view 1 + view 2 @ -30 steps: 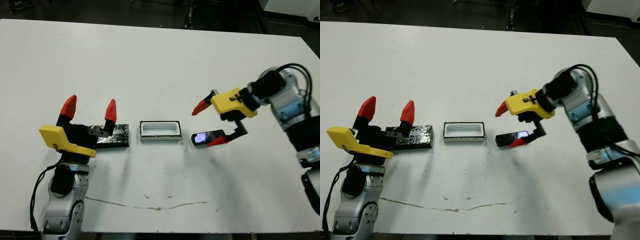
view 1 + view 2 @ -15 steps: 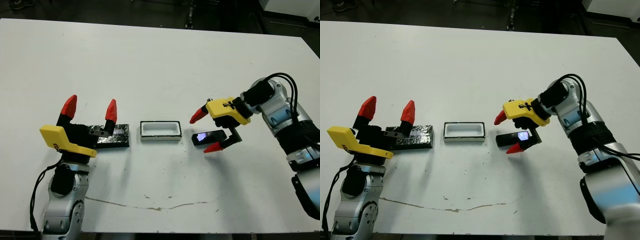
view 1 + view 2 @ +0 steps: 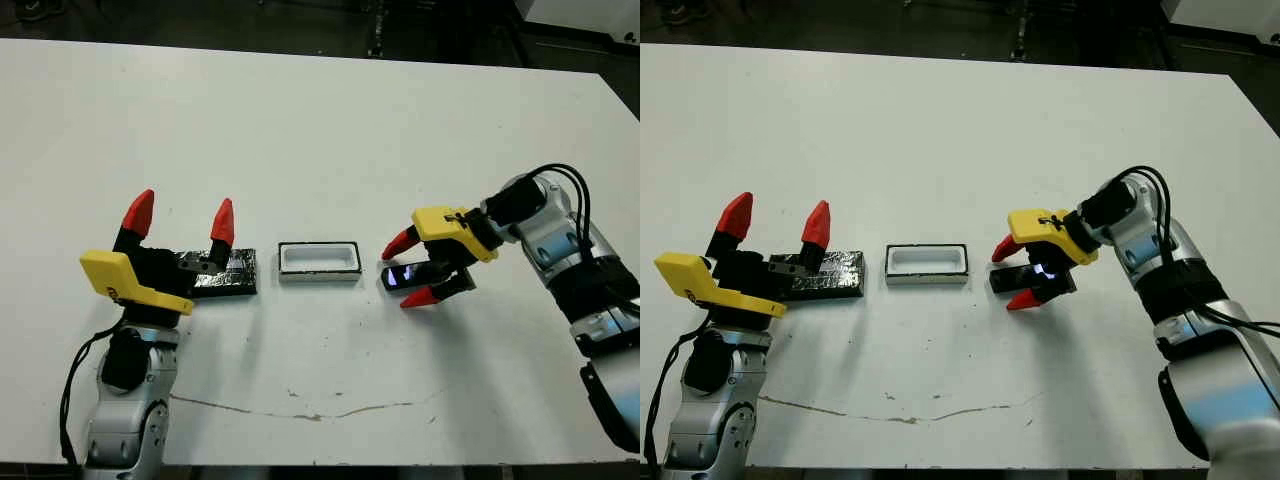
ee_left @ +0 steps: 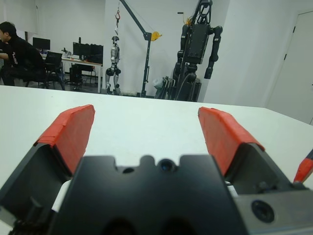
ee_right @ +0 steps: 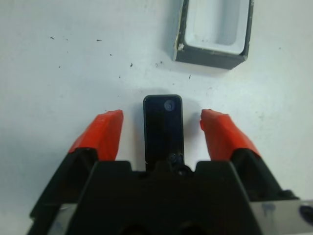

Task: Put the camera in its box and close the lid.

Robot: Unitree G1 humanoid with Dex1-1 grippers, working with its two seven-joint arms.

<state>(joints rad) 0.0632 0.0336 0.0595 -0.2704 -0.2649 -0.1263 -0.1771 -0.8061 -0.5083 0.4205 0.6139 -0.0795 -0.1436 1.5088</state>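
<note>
The camera (image 3: pixel 404 275), a small black bar with a glossy face, lies flat on the white table just right of the box (image 3: pixel 320 277). The box is a shallow tray with a white inside and stands open. My right gripper (image 3: pixel 407 271) is open and low over the camera, one red finger on each side. In the right wrist view the camera (image 5: pixel 163 125) sits between the fingers (image 5: pixel 103 131) with gaps on both sides. The crinkly black lid (image 3: pixel 236 273) lies left of the box. My left gripper (image 3: pixel 181 212) is open, raised over the lid's left part, holding nothing.
A thin dark scratch line (image 3: pixel 300 410) runs along the table near its front edge. Dark floor shows past the table's far edge (image 3: pixel 300 50). In the left wrist view a seated person (image 4: pixel 17 49) and robot stands (image 4: pixel 198 49) are far beyond the table.
My right gripper has come down and toward me, from above and right of the camera to straddling it. The camera, box, lid and left arm have not moved.
</note>
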